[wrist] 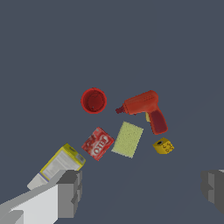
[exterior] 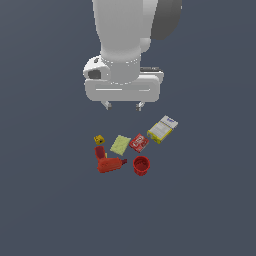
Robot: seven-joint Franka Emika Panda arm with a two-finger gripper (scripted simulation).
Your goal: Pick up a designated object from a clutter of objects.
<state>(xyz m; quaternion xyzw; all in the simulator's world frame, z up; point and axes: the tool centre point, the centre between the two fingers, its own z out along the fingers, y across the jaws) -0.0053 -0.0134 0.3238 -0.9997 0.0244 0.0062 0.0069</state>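
The pincer (exterior: 123,106), spread and holding nothing, hangs above six items apart from it: one cup (exterior: 141,164) farthest, one drill (exterior: 109,164), packet (exterior: 138,142), pad (exterior: 120,145), cube (exterior: 99,140), box (exterior: 162,129).

Bare floor rings my red cup (exterior: 141,164) on most sides. Only the red bottle-like thing (exterior: 110,164) beside it and the flat red packet (exterior: 139,143) crowd it.

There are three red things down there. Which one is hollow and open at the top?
The small red cup: round with an open mouth. The red drill-shaped thing has a handle, and the red packet lies flat.
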